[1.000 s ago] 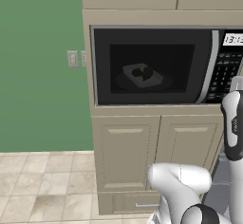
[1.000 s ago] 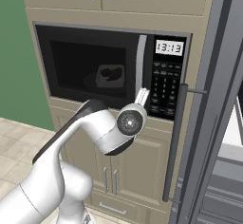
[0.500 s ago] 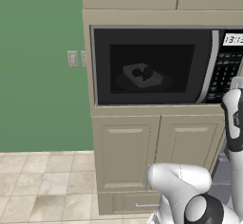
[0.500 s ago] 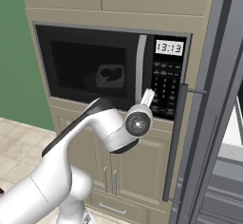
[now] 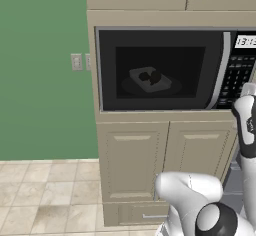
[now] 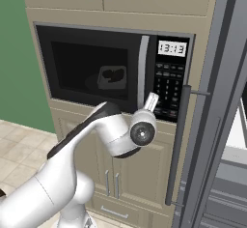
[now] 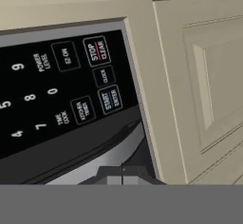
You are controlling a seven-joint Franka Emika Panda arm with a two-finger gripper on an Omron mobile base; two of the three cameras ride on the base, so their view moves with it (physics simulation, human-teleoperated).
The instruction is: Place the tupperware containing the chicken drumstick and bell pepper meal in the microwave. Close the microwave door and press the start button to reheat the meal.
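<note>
Sitting inside the microwave, behind its closed door, the tupperware is showing through the dark glass. The gripper, fingers pressed together and empty, is pointing at the keypad near the start button.

- Keypad just ahead of gripper — START btn closest.
- Tupperware in microwave, behind shut door, well off to gripper's side.
</note>
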